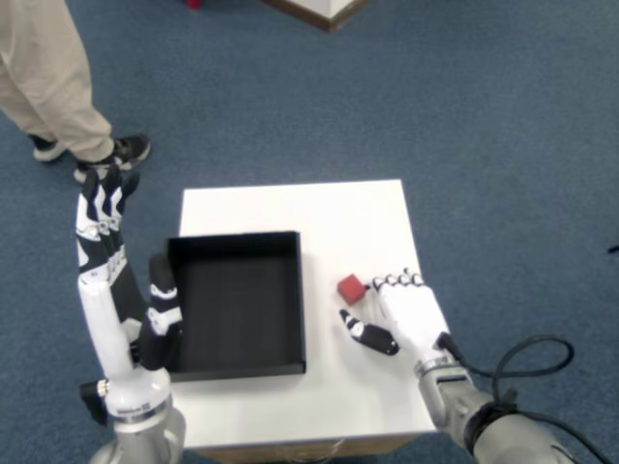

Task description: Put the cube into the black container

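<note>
Blue carpet floor (484,116) surrounds a small white square counter (338,217), with a person's tan trouser leg and dark shoe (126,150) at far upper left. Right hand (401,309), white with black joints, lies low on the counter with fingers spread and thumb out, holding nothing; the small red cube (351,287) sits on the counter just beyond its fingertips, to their left, contact unclear. Farther left of the hand stands the shallow black rectangular container (237,302), cube outside it.

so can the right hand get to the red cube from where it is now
Probably yes. The right hand is open beside the red cube, fingertips almost touching it, and nothing lies between them on the white table.
</note>
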You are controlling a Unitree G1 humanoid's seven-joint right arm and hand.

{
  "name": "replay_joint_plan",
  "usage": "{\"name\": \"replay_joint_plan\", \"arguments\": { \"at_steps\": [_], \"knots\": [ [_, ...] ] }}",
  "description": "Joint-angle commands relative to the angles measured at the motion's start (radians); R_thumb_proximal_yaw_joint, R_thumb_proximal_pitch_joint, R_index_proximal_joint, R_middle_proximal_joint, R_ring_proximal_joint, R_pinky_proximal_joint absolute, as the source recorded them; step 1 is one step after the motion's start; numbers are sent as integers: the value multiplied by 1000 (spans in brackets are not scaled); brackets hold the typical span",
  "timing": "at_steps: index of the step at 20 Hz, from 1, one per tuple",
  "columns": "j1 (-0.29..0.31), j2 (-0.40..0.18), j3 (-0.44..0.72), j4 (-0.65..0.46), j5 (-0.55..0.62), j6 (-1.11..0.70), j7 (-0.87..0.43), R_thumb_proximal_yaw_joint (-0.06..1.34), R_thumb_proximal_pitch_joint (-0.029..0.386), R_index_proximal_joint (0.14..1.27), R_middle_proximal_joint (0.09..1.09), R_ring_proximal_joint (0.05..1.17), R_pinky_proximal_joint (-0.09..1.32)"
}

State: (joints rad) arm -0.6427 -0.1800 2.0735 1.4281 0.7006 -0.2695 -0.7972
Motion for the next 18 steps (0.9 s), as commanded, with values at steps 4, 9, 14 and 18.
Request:
{"name": "replay_joint_plan", "arguments": {
  "at_steps": [4,9,14,18],
  "knots": [
    [-68,-8,4,13,0,-2,-69,295,91,459,301,255,96],
    [-70,-9,4,6,1,3,-78,282,95,461,299,253,99],
    [-72,-9,7,5,-1,13,-83,271,101,466,304,258,111],
    [-68,-9,14,5,-11,27,-78,256,107,476,313,266,119]
  ]
}}
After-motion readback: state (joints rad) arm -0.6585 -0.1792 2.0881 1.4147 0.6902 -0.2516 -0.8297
